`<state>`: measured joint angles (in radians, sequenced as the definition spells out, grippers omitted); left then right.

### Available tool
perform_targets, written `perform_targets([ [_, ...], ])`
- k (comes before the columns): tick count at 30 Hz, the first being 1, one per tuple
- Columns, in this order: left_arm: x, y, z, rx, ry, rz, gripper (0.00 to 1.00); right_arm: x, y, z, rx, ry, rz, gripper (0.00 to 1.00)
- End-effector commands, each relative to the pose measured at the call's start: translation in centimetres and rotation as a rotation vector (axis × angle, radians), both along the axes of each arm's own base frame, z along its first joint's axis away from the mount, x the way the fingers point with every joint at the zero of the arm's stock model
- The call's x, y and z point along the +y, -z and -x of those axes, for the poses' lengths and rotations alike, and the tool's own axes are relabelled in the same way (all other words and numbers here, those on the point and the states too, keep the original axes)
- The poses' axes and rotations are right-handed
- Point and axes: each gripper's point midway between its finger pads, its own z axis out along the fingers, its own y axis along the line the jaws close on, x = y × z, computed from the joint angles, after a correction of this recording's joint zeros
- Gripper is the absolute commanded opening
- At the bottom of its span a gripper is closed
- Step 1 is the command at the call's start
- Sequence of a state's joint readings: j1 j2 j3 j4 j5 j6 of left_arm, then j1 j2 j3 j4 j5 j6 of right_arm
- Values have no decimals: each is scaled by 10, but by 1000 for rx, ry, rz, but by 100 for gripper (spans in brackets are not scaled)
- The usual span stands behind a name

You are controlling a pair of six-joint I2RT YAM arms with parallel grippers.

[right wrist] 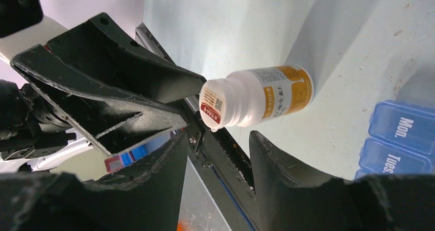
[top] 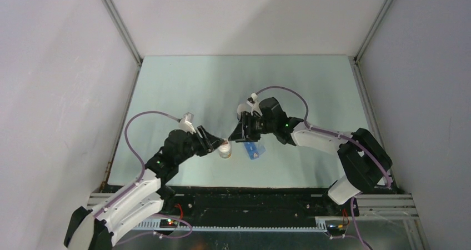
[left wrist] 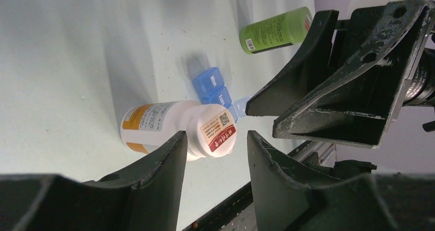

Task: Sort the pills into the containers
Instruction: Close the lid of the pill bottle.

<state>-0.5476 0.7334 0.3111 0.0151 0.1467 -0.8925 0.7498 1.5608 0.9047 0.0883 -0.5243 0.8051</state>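
At centre frame, your left tool (left wrist: 215, 138) straddles the bottle (left wrist: 164, 119), unclenched; right tool (right wrist: 218, 138) gapes empty. Closing off-centre could topple it onto the pill box (left wrist: 213, 87).

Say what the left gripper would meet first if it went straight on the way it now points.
Most likely the white-capped bottle: in the left wrist view its cap lies straight ahead, between the open jaws of the left gripper. The blue pill box lies beyond it. Depth is unclear.
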Motion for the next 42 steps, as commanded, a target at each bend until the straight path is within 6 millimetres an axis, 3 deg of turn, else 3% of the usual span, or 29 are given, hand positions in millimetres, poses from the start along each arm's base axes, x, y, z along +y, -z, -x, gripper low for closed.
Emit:
perform_targets([
  [1,-5,-11,-3,-32,18,41,52,12,-20,-15,-52,4,-46,51],
  [10,-2,-7,1,-37,12,46,45,18,-9,-18,-38,0,-24,39],
  [23,2,12,5,-16,12,21,42,28,9,-12,-33,-15,19,42],
  [37,2,18,5,0,-4,45,36,31,31,-6,-5,15,89,26],
  [42,3,24,7,17,-5,42,36,34,35,1,24,25,60,31],
])
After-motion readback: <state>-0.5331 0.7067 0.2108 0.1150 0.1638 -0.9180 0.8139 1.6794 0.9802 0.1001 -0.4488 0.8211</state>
